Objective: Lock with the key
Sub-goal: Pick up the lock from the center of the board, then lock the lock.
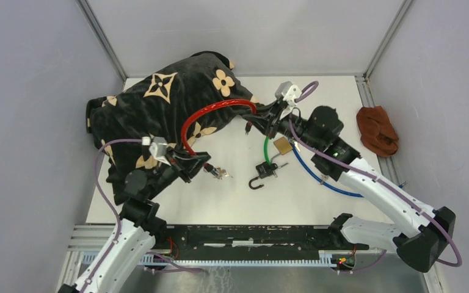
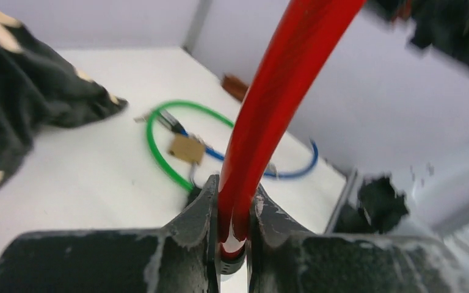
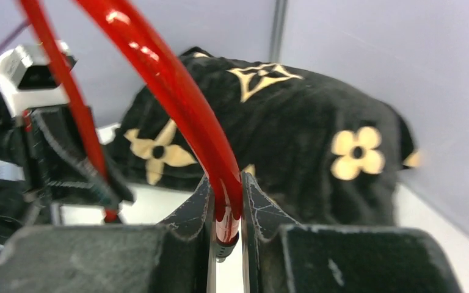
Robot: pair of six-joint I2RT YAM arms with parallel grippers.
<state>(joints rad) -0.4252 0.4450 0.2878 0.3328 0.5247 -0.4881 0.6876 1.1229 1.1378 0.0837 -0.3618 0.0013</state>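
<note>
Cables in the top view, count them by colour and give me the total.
red cable: 1
green cable: 1
blue cable: 1
Total: 3

walls (image 1: 30, 91): plain grey panels | corner posts (image 1: 101, 36): aluminium | table (image 1: 220, 201): white top | light: even, soft

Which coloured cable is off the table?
The glossy red cable, arched between the left gripper and right gripper; the green cable and blue cable lie on the table.
</note>
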